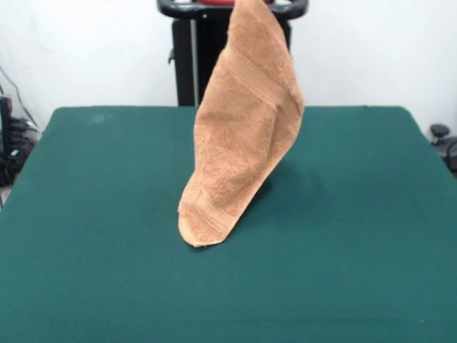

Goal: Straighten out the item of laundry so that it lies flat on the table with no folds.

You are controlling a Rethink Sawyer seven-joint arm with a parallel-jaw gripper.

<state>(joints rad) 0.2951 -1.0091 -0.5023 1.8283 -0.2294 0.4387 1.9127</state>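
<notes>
Towel (243,143) hangs folded lengthwise, its lower end touching the green worktop (357,236). The top runs past the frame edge. Tool unseen; its grip cannot be told.

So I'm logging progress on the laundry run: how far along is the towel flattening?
Early to midway. Done: the towel has been lifted, its top running out of the picture's upper edge. In hand: it hangs folded lengthwise, with only its lower end touching the green table. The gripper is out of sight. Left: laying it down, spreading it, and removing the fold.
</notes>
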